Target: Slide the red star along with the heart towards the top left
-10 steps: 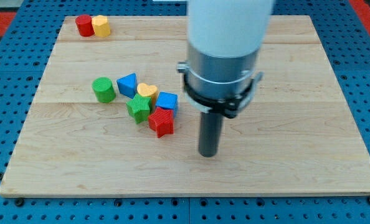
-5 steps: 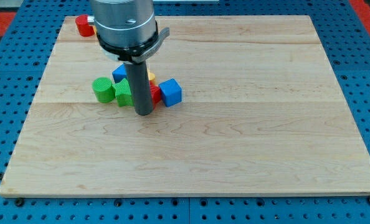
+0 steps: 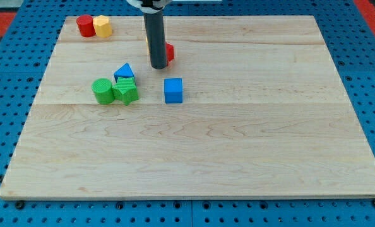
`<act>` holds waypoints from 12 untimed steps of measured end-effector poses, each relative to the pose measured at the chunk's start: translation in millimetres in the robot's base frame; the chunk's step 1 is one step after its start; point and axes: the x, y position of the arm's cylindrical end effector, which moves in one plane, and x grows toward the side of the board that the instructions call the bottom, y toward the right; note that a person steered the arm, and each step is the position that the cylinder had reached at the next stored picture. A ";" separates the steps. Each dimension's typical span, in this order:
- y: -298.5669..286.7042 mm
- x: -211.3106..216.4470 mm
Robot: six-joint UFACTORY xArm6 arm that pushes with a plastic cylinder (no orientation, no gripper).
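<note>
Now my tip (image 3: 158, 66) touches the red star (image 3: 168, 52) at its 7 o'clock; no gripper here, nothing held; heart mostly hidden.

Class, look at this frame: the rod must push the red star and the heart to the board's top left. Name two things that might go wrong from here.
1. The red star block peeks out on the view's right of my tip; it may slip off sideways.
2. The yellow heart is mostly hidden behind the rod, so the pair may separate unnoticed.

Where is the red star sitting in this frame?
The red star lies in the upper middle of the board, mostly hidden behind my tip, peeking out on its right. It is above the blue cube, clear of the green blocks.
</note>
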 end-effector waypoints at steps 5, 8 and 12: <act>32.0 -0.5; 45.2 -14.8; -5.1 -88.3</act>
